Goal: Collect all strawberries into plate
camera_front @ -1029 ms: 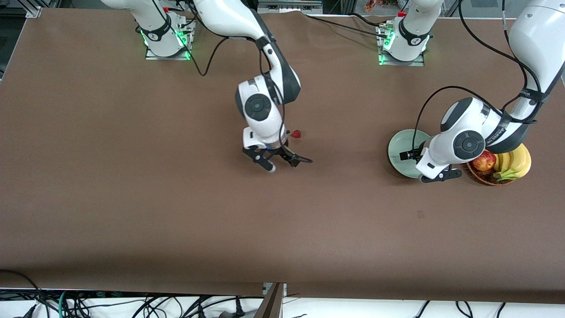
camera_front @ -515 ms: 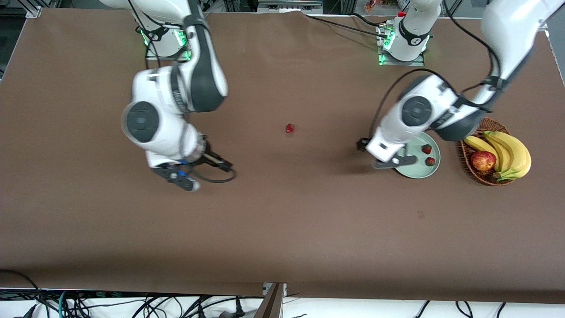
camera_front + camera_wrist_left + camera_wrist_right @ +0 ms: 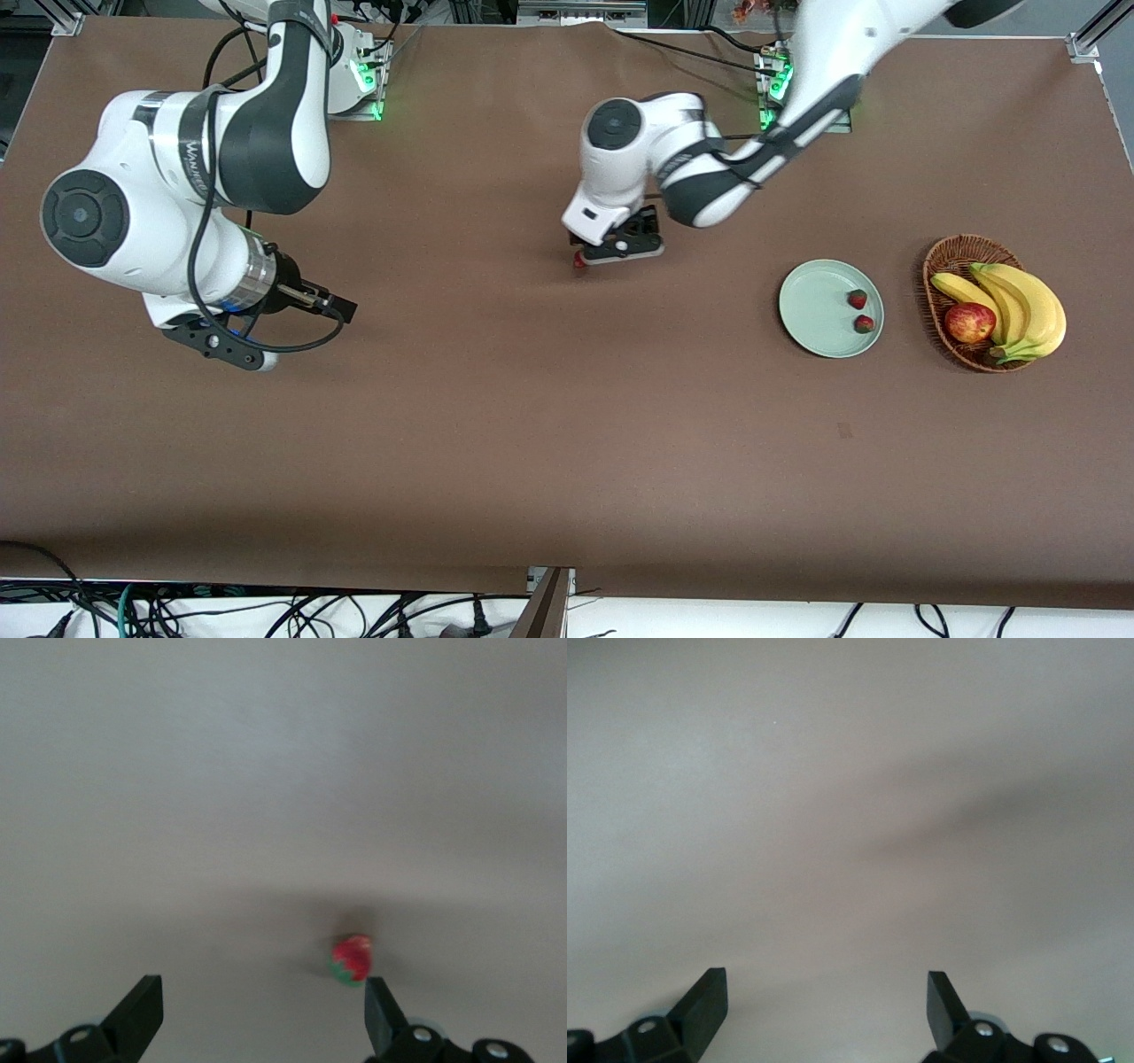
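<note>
Two small red strawberries [image 3: 857,299] [image 3: 864,324] lie in the pale green plate [image 3: 815,306], toward the left arm's end of the table. A third strawberry [image 3: 578,260] [image 3: 352,959] lies on the brown table near the middle. My left gripper [image 3: 616,250] [image 3: 261,1017] hangs open just over this berry, which sits close to one fingertip [image 3: 377,1010] and touches neither. My right gripper [image 3: 226,344] [image 3: 826,1005] is open with nothing in it, over bare table near the right arm's end.
A wicker basket [image 3: 952,257] with bananas [image 3: 1028,306] and a red apple [image 3: 969,322] stands beside the plate, at the left arm's end. Cables run along the table edge nearest the front camera.
The left arm swung from over the plate to over the lone strawberry. The right arm drew away from that berry toward its own end. Both stayed open.
</note>
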